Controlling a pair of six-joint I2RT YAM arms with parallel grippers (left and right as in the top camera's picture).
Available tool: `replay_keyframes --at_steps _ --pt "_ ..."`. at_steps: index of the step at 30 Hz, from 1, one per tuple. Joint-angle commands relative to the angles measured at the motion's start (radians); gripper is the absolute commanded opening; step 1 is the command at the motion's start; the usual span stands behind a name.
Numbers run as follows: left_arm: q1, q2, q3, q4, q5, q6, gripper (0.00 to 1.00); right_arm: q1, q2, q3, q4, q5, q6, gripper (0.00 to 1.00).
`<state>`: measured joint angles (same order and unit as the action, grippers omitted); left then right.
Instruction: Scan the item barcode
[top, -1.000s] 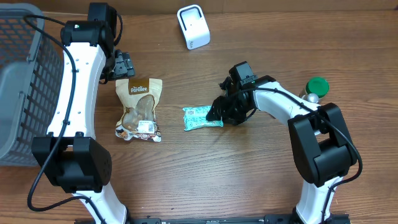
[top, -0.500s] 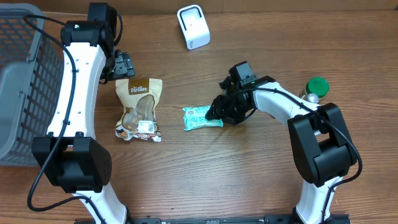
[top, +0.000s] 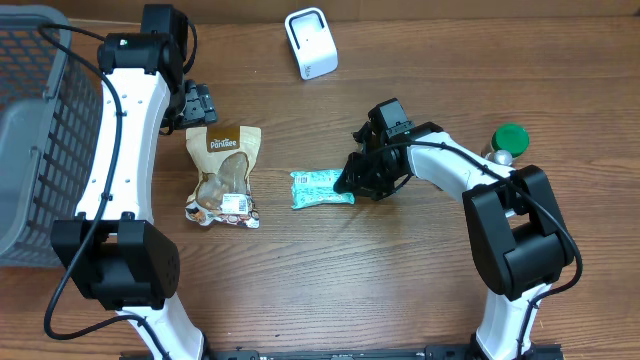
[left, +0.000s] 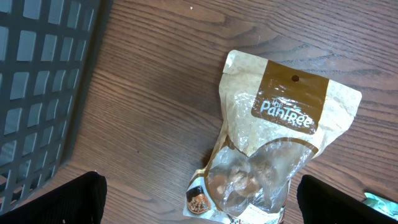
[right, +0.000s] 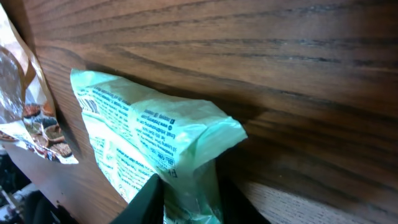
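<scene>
right wrist: right gripper nipped near-shut on end of pale green plastic packet, which lies mid brown wood table; its small print unreadable. left gripper wide open, empty, over tan plastic pouch marked "pantree".

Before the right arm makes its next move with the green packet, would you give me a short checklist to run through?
1. Right gripper pinching the green packet: ok; the right wrist view shows the packet's end bunched between its fingers.
2. Packet lifted off the table: not ok; it lies flat on the wood.
3. Barcode face located: ok; it faces up, at the end away from the right gripper.
4. Path to the white scanner: ok; only bare wood lies between.
5. Left gripper out of the way: ok; it is open beside the brown pouch, apart from the packet.
</scene>
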<state>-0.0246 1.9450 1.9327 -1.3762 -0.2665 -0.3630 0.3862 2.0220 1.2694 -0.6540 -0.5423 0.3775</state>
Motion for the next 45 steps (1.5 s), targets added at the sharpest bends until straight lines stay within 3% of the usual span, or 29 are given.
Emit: replay_keyframes --at_steps 1,6,18,23,38,45 --pt "-0.002 -0.01 0.018 0.0 -0.003 0.004 1.0 -0.002 0.006 -0.007 0.01 0.002 -0.007 0.22" --pt "-0.002 -0.01 0.018 0.0 -0.003 0.004 1.0 -0.002 0.006 -0.007 0.015 0.002 -0.011 0.23" --pt "-0.002 -0.01 0.018 0.0 -0.003 0.004 0.99 -0.002 0.006 -0.006 0.021 0.001 -0.011 0.04" --pt "-0.002 -0.01 0.018 0.0 -0.003 0.004 0.99 -0.011 -0.009 0.002 0.024 -0.06 -0.08 0.04" --pt "-0.002 -0.01 0.018 0.0 -0.003 0.004 1.0 -0.035 -0.34 0.036 -0.122 -0.126 -0.25 0.04" --pt "-0.002 -0.01 0.018 0.0 -0.003 0.004 1.0 -0.035 -0.462 0.037 -0.194 -0.126 -0.252 0.04"
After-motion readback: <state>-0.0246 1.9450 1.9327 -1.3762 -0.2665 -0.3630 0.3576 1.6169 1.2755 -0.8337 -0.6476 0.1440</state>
